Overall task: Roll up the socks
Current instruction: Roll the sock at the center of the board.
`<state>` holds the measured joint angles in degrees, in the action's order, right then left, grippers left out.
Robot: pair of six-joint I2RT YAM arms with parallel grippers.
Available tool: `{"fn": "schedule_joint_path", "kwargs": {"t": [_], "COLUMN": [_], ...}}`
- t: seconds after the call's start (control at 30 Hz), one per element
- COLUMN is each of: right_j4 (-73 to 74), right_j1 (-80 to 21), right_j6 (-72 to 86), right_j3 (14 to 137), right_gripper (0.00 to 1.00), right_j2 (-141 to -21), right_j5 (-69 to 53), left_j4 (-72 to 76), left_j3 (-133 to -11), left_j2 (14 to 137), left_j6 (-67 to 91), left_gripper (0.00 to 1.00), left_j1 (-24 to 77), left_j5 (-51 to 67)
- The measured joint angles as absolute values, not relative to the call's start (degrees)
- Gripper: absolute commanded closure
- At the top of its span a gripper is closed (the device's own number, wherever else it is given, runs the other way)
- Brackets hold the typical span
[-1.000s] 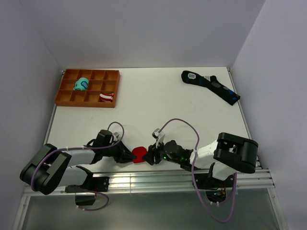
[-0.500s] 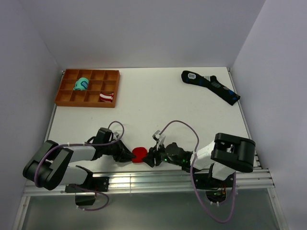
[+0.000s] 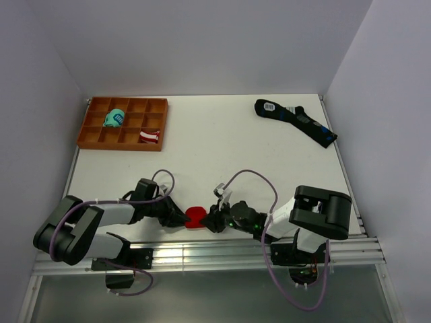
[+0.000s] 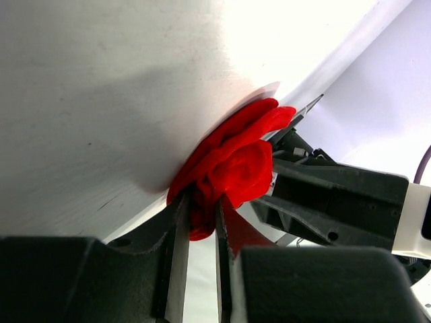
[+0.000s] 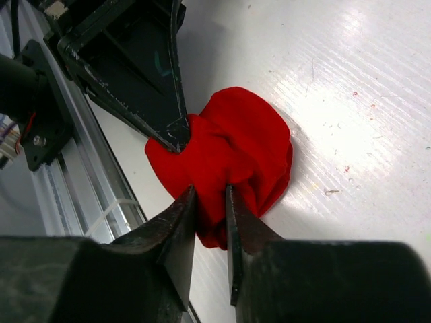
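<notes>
Right gripper (image 5: 211,202) jaws narrowed from wide to a pinch on the socks (image 5: 236,145), right arm elbow (image 3: 322,212) shifted nearer the socks

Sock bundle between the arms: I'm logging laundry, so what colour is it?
The sock bundle is plain bright red, clearest in the right wrist view.

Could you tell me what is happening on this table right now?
Both arms are working on the red socks, which are bunched into a compact bundle at the near edge of the table. The left gripper pinches a fold from one side, and the right gripper pinches another from the opposite side. The orange tray and the black socks lie far from both arms.
</notes>
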<state>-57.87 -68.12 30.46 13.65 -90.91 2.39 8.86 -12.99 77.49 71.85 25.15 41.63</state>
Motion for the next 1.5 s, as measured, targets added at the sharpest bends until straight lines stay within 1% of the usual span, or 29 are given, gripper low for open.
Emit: {"fn": "schedule_joint_path", "kwargs": {"t": [0.1, 0.23, 0.33, 0.37, 0.43, 0.47, 0.53, 0.57, 0.7, 0.73, 0.93, 1.17, 1.37, 1.5], "right_j4": [-56.64, -54.02, -51.51, -50.46, -48.07, -46.65, -43.81, -42.39, -37.01, -36.01, -29.87, -25.08, -21.19, -18.72], "right_j1": [-68.12, -68.10, -67.75, -67.48, -67.02, -66.67, -65.76, -65.08, -61.71, -61.01, -56.77, -53.71, -52.58, -51.27], "right_j6": [31.07, 31.68, 32.40, 32.75, 33.47, 33.76, 34.41, 34.81, 36.77, 37.10, 39.83, 43.20, 45.01, 46.13], "right_j3": [14.44, 15.94, 17.32, 17.82, 19.09, 19.84, 21.34, 22.11, 25.12, 25.78, 30.30, 34.54, 36.88, 38.33], "right_gripper": [0.83, 0.86, 0.86, 0.86, 0.87, 0.87, 0.87, 0.87, 0.88, 0.88, 0.88, 0.88, 0.88, 0.88], "right_j2": [-90.91, -90.89, -90.83, -90.78, -90.65, -90.54, -90.48, -90.48, -90.87, -91.11, -93.45, -96.82, -98.08, -99.11], "right_j5": [2.13, 1.89, 1.23, 0.78, -0.10, -0.73, -2.42, -3.62, -9.54, -10.70, -18.61, -25.36, -28.03, -30.15], "left_j4": [9.04, 9.10, 8.64, 8.19, 6.98, 6.33, 5.13, 4.58, 3.40, 3.29, 3.11, 2.46, 2.11, 1.93], "left_j3": [-12.99, -12.99, -12.99, -12.99, -12.99, -12.99, -12.99, -12.99, -12.97, -12.97, -12.23, -11.79, -10.76, -9.06], "left_j2": [77.71, 77.84, 77.56, 77.21, 76.05, 75.35, 73.87, 73.14, 70.89, 70.48, 66.11, 59.35, 56.21, 51.92], "left_j6": [71.57, 71.07, 70.78, 70.74, 70.48, 70.24, 69.78, 69.58, 69.01, 68.95, 68.01, 65.21, 63.44, 62.52], "left_gripper": [1.00, 0.99, 0.91, 0.87, 0.84, 0.79, 0.75, 0.71, 0.66, 0.63, 0.55, 0.52, 0.51, 0.51], "left_j1": [25.04, 24.69, 24.47, 24.36, 24.25, 24.21, 24.21, 24.21, 24.34, 24.36, 24.60, 24.73, 24.80, 26.02], "left_j5": [41.80, 42.09, 41.93, 41.71, 40.88, 40.36, 39.22, 38.57, 36.14, 35.68, 32.16, 25.54, 21.43, 18.59]}}
